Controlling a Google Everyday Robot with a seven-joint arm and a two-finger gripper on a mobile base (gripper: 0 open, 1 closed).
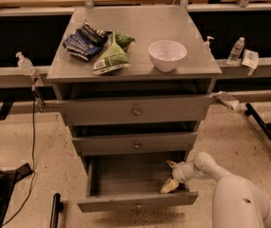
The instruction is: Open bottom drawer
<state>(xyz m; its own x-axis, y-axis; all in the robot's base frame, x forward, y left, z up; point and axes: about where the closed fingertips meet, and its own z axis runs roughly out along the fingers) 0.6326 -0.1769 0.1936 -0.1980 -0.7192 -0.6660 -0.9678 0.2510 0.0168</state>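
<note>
End effector (171, 175) spread inside rt side of bottom drawer (137, 201): grey metal, flat front, ctr knob, wide open.

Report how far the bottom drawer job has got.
Done: the bottom drawer stands well out, its inside showing. In hand: the gripper sits inside its right front corner, behind the front panel. Left: perhaps a little more pull, then withdrawing the arm.
</note>
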